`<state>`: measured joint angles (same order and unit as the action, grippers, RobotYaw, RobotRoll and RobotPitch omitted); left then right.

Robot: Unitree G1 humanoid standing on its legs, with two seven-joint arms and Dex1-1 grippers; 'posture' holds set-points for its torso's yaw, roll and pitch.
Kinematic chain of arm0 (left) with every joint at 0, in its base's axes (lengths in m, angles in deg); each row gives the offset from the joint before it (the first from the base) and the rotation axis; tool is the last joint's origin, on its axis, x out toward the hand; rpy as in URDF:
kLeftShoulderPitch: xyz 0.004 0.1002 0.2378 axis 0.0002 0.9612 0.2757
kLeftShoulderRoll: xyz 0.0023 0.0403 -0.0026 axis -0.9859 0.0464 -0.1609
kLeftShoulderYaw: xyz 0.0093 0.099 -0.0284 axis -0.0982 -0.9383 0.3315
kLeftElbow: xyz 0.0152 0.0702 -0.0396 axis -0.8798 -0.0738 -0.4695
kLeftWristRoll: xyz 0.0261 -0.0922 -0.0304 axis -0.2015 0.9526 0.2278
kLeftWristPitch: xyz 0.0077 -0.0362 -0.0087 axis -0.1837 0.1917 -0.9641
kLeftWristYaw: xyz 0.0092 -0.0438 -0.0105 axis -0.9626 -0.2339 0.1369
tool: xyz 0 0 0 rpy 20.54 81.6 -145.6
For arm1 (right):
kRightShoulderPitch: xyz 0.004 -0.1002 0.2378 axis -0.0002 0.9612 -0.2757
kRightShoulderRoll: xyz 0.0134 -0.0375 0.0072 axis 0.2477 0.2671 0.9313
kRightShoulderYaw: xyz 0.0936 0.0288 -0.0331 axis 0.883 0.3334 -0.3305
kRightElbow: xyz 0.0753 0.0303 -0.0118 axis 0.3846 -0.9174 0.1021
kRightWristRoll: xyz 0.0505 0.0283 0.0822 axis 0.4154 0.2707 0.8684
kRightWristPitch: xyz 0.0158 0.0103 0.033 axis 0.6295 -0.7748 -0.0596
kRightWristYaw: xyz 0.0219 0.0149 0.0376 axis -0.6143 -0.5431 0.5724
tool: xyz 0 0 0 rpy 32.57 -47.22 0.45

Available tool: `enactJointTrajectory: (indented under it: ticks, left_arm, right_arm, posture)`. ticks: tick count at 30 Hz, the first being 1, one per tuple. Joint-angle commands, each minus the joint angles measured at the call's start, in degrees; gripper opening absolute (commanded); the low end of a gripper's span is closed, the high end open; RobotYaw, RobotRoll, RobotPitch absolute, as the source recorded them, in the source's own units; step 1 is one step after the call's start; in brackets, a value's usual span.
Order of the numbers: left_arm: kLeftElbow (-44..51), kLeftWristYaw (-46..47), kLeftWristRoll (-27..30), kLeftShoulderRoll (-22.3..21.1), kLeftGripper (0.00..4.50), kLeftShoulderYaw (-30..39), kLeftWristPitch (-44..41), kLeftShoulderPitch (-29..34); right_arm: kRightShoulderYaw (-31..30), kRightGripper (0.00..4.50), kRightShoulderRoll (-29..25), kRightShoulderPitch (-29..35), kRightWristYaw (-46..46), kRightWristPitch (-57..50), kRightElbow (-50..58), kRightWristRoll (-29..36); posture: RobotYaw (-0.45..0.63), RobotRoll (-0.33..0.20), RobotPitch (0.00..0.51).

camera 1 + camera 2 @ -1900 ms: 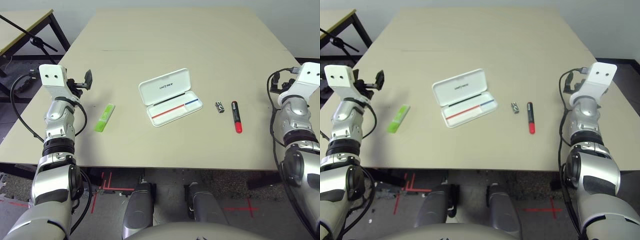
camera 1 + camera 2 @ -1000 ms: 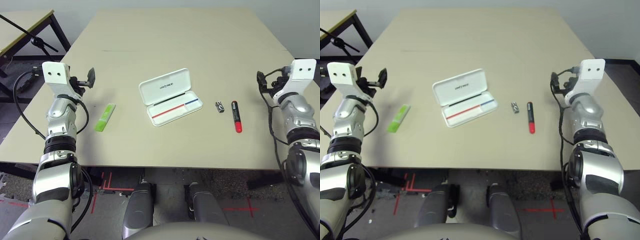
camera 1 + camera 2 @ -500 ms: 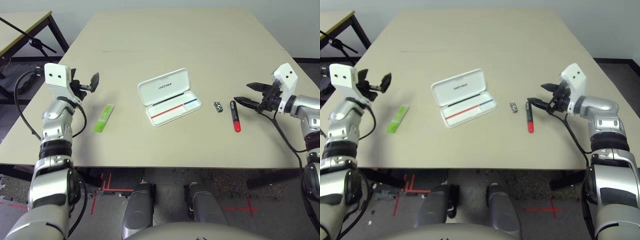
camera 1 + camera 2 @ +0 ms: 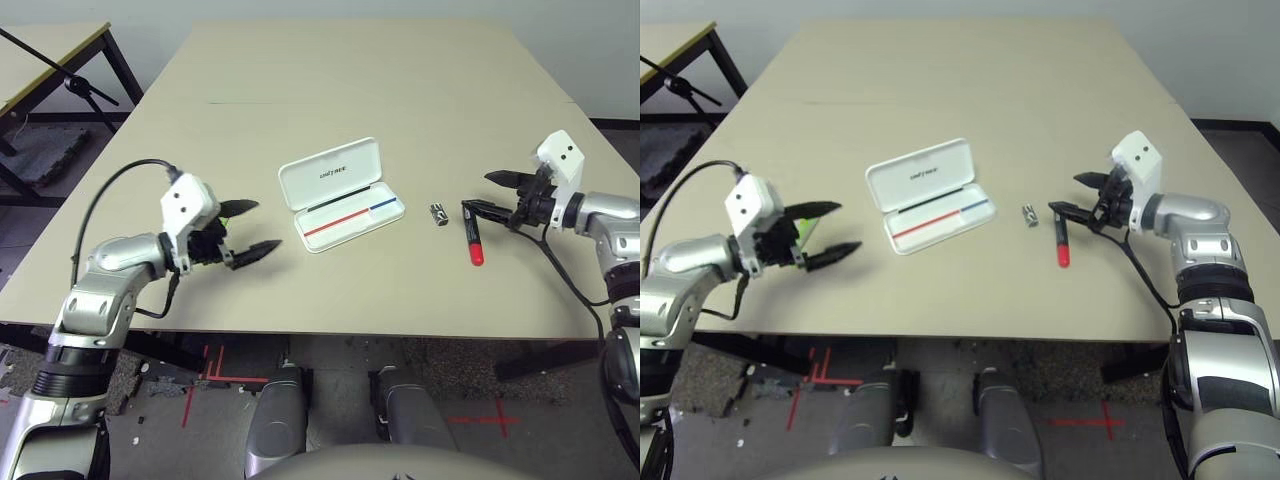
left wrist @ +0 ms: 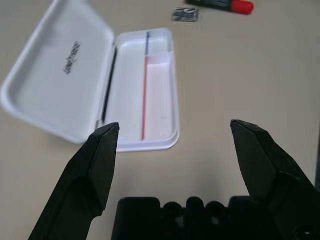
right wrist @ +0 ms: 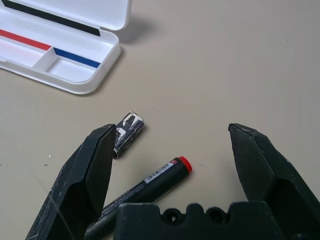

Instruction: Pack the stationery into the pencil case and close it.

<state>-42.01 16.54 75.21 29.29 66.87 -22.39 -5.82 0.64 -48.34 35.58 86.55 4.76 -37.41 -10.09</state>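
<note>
Packing stage, collection step: the flat white hard-plastic hinged pencil case (image 4: 340,195) is lying open near the middle of the bench (image 4: 360,80), its lettered lid folded back toward the far edge and its tray empty, with a flat black stripe (image 4: 338,201) along the hinge side and a red-and-blue stripe (image 4: 352,217) beside it. The right pincer (image 4: 1068,197), its two black fingers spread wide and holding nothing, is hovering low over the black marker with red cap (image 4: 470,233), which is lying toward the right edge of the bench; the tiny dark-and-silver metallic piece (image 4: 438,213) is resting just beside the marker, between it and the case. The left pincer (image 4: 248,228), likewise wide and empty, is hovering toward the left part of the near edge, pointing at the case, with the lime-green highlighter (image 4: 803,228) partly hidden behind it. Judged from this layout, three items are waiting outside the case and the lid is not yet shut; the next move probably calls for lowering the right pincer so its fingers straddle the marker barrel without nudging the small piece. The bench is a plain, pale beige, matt surface. Beyond its left edge, a second table (image 4: 50,55) with dark legs is standing on a dark floor (image 4: 40,160).
</note>
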Motion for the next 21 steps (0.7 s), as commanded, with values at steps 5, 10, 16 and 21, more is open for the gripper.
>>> enactJointTrajectory:
  ticks: [5, 10, 16, 21]
  left_arm:
    - [-1.64, 0.04, -4.97, 3.15, 4.49, -7.72, -0.18, -5.67]
    - [-4.05, -0.10, -8.97, 5.28, 4.49, -12.51, -0.20, -8.61]
    - [-8.15, -0.34, -12.65, 7.19, 4.49, -16.21, 0.75, -10.96]
    - [-13.54, 0.45, -15.10, 9.66, 4.49, -16.88, 1.89, -14.05]
  right_arm:
    - [-1.97, 4.50, 0.12, -0.52, 3.84, -1.26, 0.19, -0.39]
    - [-2.44, 4.50, 0.10, 0.40, 6.34, -2.80, 1.82, -0.14]
    - [-2.70, 4.50, -0.20, 1.44, 7.85, -3.90, 3.65, 0.06]
    - [-2.92, 4.50, -0.26, 2.71, 9.19, -5.91, 6.84, 0.58]
  posture:
    - [0.10, 0.000, 0.055]
    - [0.10, 0.000, 0.052]
    - [0.09, 0.000, 0.060]
    - [0.08, 0.000, 0.060]
